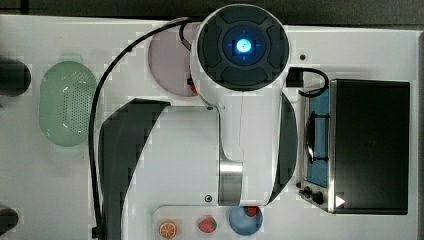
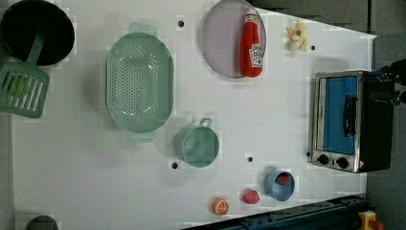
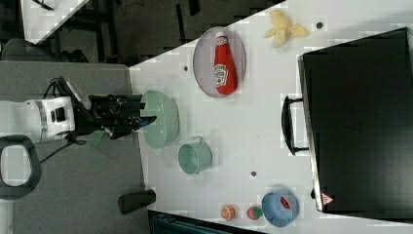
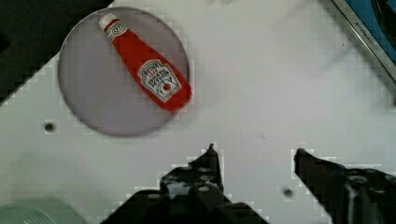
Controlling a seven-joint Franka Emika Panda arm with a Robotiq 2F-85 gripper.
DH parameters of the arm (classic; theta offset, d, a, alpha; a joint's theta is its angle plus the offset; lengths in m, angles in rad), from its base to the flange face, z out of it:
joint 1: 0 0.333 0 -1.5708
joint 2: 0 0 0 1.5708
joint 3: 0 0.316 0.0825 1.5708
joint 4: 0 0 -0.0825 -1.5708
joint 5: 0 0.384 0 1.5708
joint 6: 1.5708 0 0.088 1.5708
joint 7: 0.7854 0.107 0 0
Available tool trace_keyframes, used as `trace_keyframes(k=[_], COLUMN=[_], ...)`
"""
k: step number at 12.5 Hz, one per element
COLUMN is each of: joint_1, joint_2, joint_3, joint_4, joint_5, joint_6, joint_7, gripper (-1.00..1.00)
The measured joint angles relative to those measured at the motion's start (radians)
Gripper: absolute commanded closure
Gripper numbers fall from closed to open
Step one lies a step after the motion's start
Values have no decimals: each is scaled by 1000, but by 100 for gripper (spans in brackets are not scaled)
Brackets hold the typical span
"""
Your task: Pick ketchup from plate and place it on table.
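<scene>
Gripper (image 4: 254,151) on my arm hung above bare table (image 4: 261,84) with its two black, angular fingers (image 4: 208,163) spread apart and nothing between them. From the wrist view I saw the ketchup (image 4: 149,74) lying flat on its side on the plate (image 4: 88,93), a slim glossy red squeeze bottle with a white cap and a pale printed label, its base end reaching the plate's rim. That plate was a flat round disc, matte greyish-mauve, sitting near the table's edge. My gripper stood well apart from both, untouching.

On the left view I noted a pale green perforated colander (image 2: 139,81), oval with small handles, and beside it a round green cup (image 2: 200,146) with a little handle. A slotted green spatula (image 2: 21,91) rested by a dark round pan (image 2: 38,28). At the left view's right stood a boxy toaster oven (image 2: 352,120) with metal trim, a blue-tinted door and a black handle. Near the left view's bottom sat a small blue bowl (image 2: 277,184), a strawberry toy (image 2: 250,196) and an orange slice (image 2: 220,206). A peeled yellow banana toy (image 2: 297,37) lay beside the plate
</scene>
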Motion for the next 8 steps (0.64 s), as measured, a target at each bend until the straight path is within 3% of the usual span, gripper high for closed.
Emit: trace_keyframes(k=[3,8], joint_1=[-63,-86], joint_2=[-105,-149], joint_3=[49,55], joint_4=[-36,45], joint_5=[10,21], joint_6=[-224,-176], joint_7=[0,0], gripper=[-100,-100])
